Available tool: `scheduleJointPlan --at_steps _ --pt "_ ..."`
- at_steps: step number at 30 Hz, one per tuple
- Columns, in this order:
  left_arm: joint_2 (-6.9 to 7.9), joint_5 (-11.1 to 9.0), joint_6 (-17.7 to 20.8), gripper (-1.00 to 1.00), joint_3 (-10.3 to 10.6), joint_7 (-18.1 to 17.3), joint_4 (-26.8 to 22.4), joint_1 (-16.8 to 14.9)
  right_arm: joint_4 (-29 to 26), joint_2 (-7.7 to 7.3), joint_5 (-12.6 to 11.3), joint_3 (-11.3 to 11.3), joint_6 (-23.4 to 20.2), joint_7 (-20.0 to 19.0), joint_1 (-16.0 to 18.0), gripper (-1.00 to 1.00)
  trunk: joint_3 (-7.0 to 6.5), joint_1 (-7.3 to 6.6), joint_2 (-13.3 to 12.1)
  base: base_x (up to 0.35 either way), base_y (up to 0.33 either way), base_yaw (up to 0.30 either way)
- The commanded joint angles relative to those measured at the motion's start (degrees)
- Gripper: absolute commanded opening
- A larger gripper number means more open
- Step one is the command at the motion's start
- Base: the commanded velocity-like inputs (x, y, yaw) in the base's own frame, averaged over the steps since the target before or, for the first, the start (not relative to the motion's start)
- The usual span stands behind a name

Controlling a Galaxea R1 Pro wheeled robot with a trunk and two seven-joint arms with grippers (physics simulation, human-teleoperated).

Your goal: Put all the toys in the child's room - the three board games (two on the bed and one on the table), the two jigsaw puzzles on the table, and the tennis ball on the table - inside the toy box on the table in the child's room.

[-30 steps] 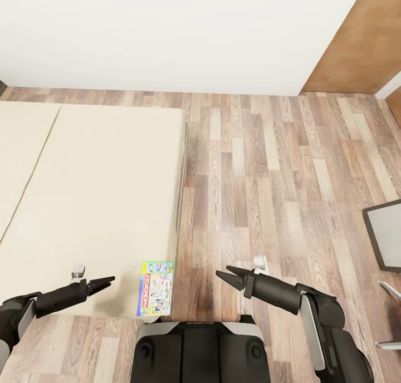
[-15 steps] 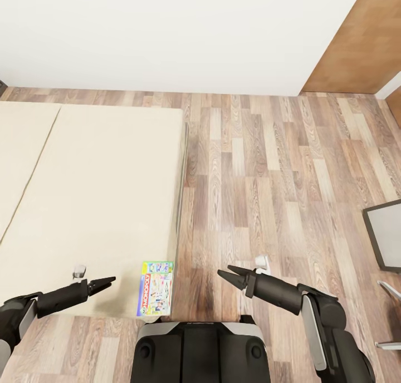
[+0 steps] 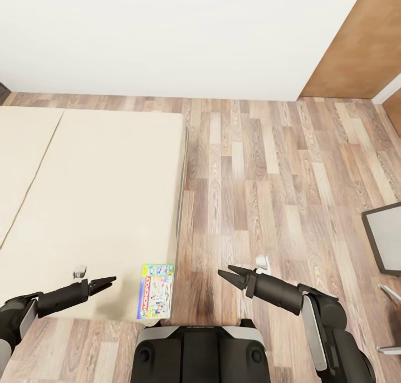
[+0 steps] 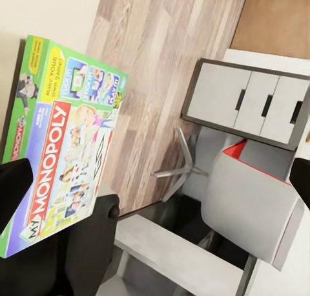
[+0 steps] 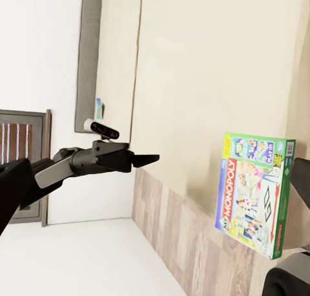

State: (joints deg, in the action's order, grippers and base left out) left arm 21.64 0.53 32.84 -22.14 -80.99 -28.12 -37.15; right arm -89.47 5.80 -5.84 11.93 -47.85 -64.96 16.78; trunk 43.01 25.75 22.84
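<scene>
From the head view I look down on one board game (image 3: 155, 291), a flat green Monopoly box with a red-and-white title band running along its length and small coloured panels at the far end. It lies flat on the bed (image 3: 94, 199), at the near corner beside the bed's right edge, its long side parallel to that edge. In the left wrist view the same box (image 4: 58, 150) shows its lid clearly, the word MONOPOLY legible; in the right wrist view it (image 5: 253, 191) sits at the mattress edge above the wood floor (image 3: 267, 194).

My left claw (image 3: 106, 283) hovers over the near edge of the bed, just left of the box and apart from it, its fingers wide apart with nothing between them. My right claw (image 3: 228, 275) hangs over the floor to the right of the box, its two fingers slightly parted and empty. The right wrist view shows the left claw (image 5: 143, 159) from the side, which hides the gap between its open fingers.

The bed's cover is plain cream with one seam. A grey cabinet (image 3: 384, 244) stands at the right, and a white wall (image 3: 178, 32) closes the far side.
</scene>
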Motion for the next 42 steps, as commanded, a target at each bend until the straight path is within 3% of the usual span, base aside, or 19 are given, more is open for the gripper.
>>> scheduleJointPlan --at_steps 1,18,26,42 --pt "-0.01 0.05 0.59 1.0 -0.11 -0.24 0.0 -0.02 -0.01 0.06 -0.09 0.1 -0.31 -0.15 0.02 1.0 -0.04 0.03 0.08 0.0 0.0 0.0" --pt "-0.17 0.06 0.4 1.0 -0.01 -0.35 0.0 -0.02 0.04 0.82 0.58 -0.06 -0.2 0.07 0.08 1.0 -1.62 0.03 0.08 0.0 0.0 0.0" --pt "-0.67 0.01 0.62 1.0 0.01 -0.31 0.0 -0.02 0.35 0.27 0.37 -0.05 2.39 1.54 0.1 1.0 -2.37 0.03 0.08 0.0 0.0 0.0" --pt "-1.63 0.59 0.48 1.0 0.08 0.44 0.0 -0.02 0.34 0.09 -0.27 -0.1 2.82 1.68 0.18 1.0 -3.86 0.03 0.08 0.0 0.0 0.039"
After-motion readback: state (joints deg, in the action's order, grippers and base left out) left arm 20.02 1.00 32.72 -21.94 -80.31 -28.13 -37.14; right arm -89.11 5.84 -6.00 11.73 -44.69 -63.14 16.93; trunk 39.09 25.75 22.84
